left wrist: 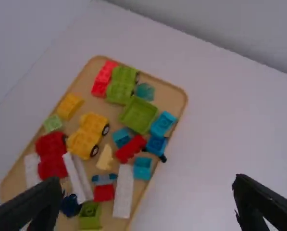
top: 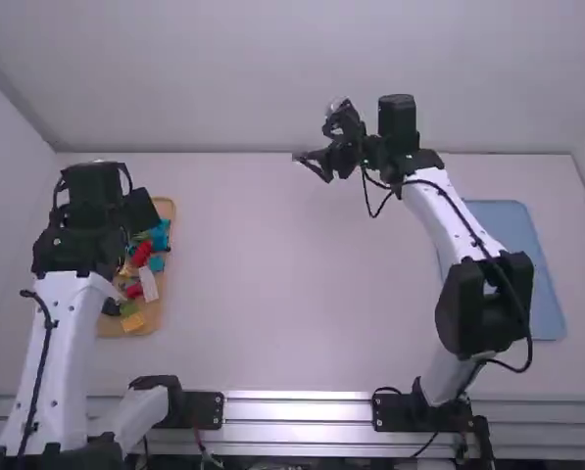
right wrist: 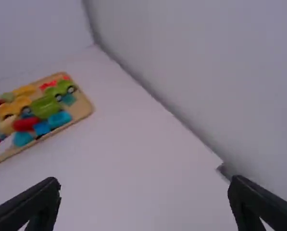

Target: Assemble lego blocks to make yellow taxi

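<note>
My left gripper (top: 141, 210) is over the far part of the wooden tray; in the left wrist view this gripper (left wrist: 145, 192) is open above the blocks. The right gripper (top: 314, 166) hangs over the far middle of the table; its wrist view has the gripper (right wrist: 143, 192) open with nothing between the fingers. Inside the tray lie a yellow wheeled piece (left wrist: 89, 134), a yellow brick (left wrist: 69, 106) and a pale yellow sloped piece (left wrist: 105, 158). The yellow wheeled piece (right wrist: 15, 107) also shows in the right wrist view.
The wooden tray (top: 106, 325) stands at the left, holding red, green, blue and white blocks too. A blue tray (top: 515, 235) lies at the right, partly behind the right arm. Bare white table (top: 272, 284) stretches between them, with a wall along its far edge.
</note>
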Action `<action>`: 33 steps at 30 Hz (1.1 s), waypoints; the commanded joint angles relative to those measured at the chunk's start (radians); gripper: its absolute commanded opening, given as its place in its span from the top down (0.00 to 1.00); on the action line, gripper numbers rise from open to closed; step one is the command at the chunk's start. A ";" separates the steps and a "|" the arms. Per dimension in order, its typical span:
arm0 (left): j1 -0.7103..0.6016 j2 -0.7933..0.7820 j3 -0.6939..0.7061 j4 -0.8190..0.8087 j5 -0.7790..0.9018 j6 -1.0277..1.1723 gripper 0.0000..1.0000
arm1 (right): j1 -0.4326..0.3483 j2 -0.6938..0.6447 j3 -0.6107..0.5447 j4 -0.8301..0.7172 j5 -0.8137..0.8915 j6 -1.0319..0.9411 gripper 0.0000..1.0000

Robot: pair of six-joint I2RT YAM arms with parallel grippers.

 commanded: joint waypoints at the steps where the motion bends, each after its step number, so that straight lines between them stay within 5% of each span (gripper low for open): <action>1: 0.043 0.021 0.049 -0.019 -0.027 -0.033 0.04 | 0.009 0.046 0.064 -0.055 -0.287 -0.203 0.04; 6: 0.084 0.047 0.078 -0.065 -0.038 -0.093 0.02 | -0.016 0.083 0.104 -0.172 -0.427 -0.254 0.02; 15: 0.108 0.056 0.089 -0.088 -0.038 -0.138 0.01 | 0.020 0.022 0.119 -0.531 -0.439 -0.689 0.01; 21: 0.190 0.070 0.090 -0.073 0.172 -0.055 0.01 | 0.081 -0.033 0.118 -0.416 -0.172 -0.494 0.01; 27: 0.301 0.154 0.129 -0.120 0.314 -0.011 0.01 | 0.077 -0.033 0.114 -0.394 -0.177 -0.463 0.01; 33: 0.362 0.354 0.406 -0.284 0.337 -0.013 0.01 | 0.102 -0.034 0.115 -0.341 -0.162 -0.460 0.01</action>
